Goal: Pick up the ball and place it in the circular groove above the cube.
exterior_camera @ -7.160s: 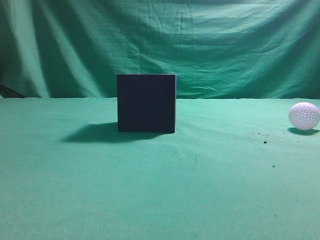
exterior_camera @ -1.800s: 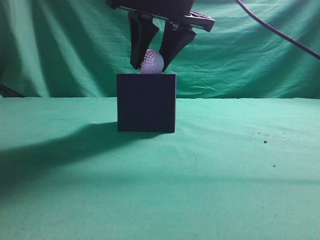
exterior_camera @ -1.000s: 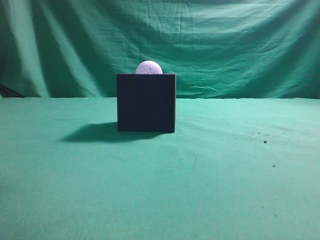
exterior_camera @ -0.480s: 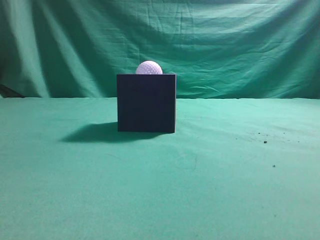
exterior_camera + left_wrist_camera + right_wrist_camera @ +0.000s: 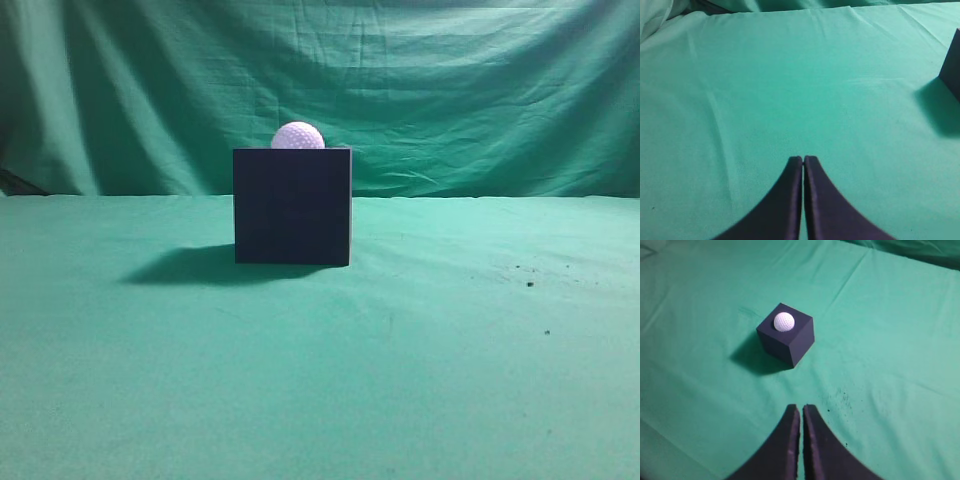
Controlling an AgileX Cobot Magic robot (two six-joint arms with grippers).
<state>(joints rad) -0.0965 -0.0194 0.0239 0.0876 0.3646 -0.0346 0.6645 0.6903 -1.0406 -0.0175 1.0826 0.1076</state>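
The white dimpled ball sits in the top of the dark cube on the green cloth; its lower part is sunk out of sight. The right wrist view shows the ball resting on the cube from above. My right gripper is shut and empty, well back from the cube. My left gripper is shut and empty over bare cloth; only a corner of the cube shows at the right edge of its view. Neither gripper shows in the exterior view.
Green cloth covers the table and hangs as a backdrop. A few dark specks lie on the cloth to the right of the cube.
The ball, once on the cloth at the far right, was held over the cube by a gripper earlier. The gripper has left the exterior view; the ball has rested still since.
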